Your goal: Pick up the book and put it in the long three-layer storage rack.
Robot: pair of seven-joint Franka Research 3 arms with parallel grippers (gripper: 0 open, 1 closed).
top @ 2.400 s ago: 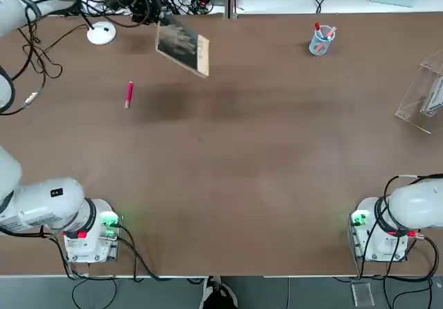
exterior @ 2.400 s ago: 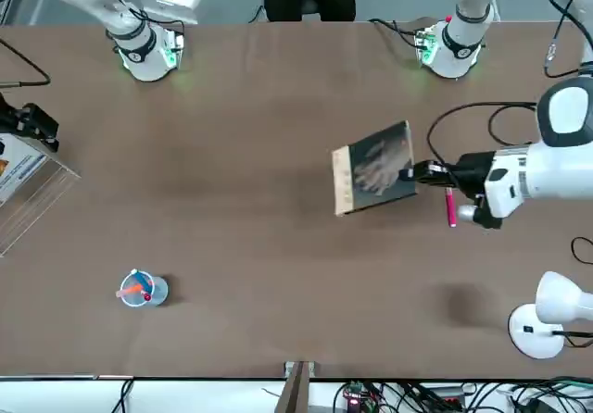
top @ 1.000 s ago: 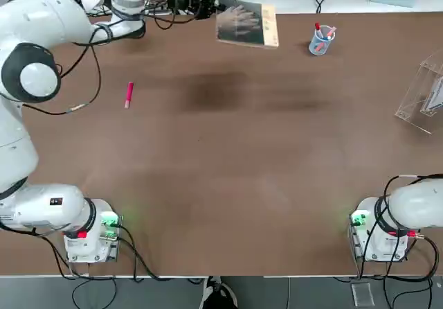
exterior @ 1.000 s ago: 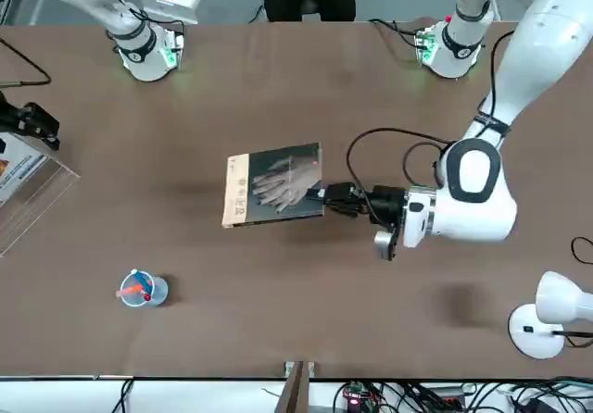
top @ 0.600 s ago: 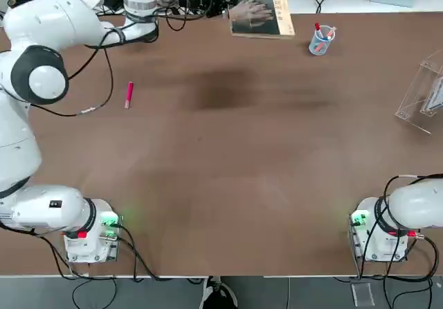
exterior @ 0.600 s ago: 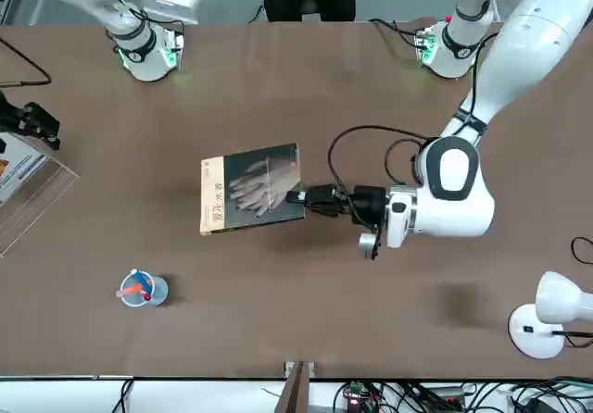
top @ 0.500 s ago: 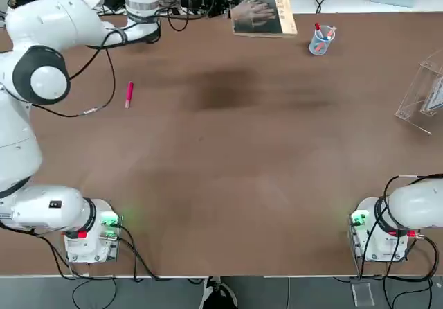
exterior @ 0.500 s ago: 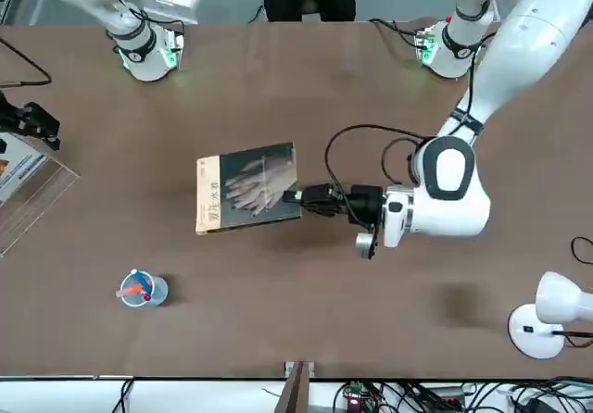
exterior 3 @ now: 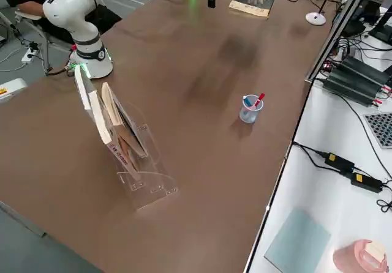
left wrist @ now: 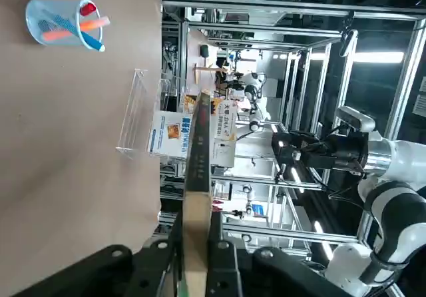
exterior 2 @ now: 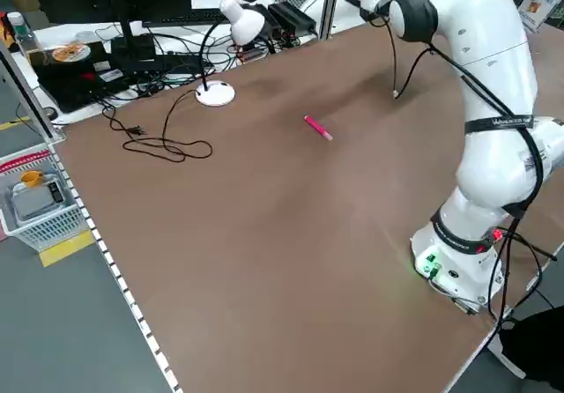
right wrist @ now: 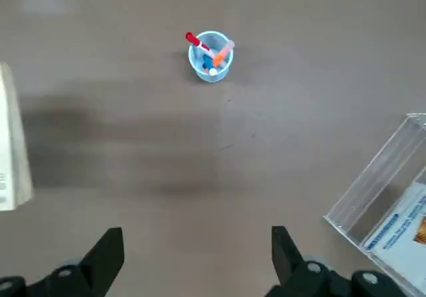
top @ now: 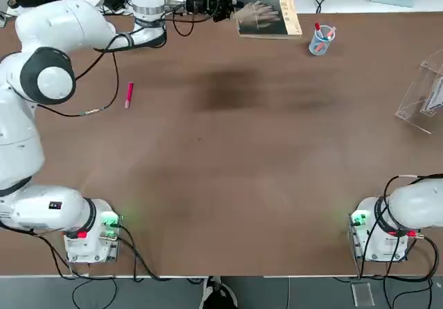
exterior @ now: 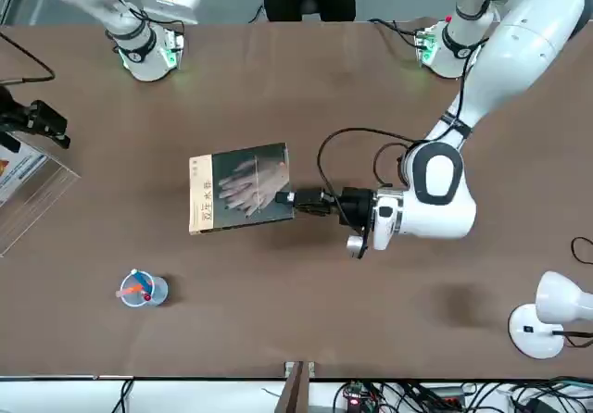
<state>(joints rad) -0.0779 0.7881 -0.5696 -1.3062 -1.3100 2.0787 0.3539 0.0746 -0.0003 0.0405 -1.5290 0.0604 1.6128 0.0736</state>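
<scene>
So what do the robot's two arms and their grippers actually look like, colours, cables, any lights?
Both arms are glossy white with rounded joints. The left arm ends in a black left gripper, with black cables looping along the forearm. Each base shows a green light and red fittings. The right gripper has black fingers.

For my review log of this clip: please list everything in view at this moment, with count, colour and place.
Square paperback book: one, dark grey-green with tan strip, held above the table's far side.
Clear acrylic tiered rack: one, transparent, booklets inside, robot's right edge.
Clear pen cup: one, bluish, red and orange pens, far side.
Pink marker: one, lying on the robot's left.
Desk lamp: one, white, far left corner.
Left gripper: shut on the book's edge.
Right gripper: open, empty, above the table.
</scene>
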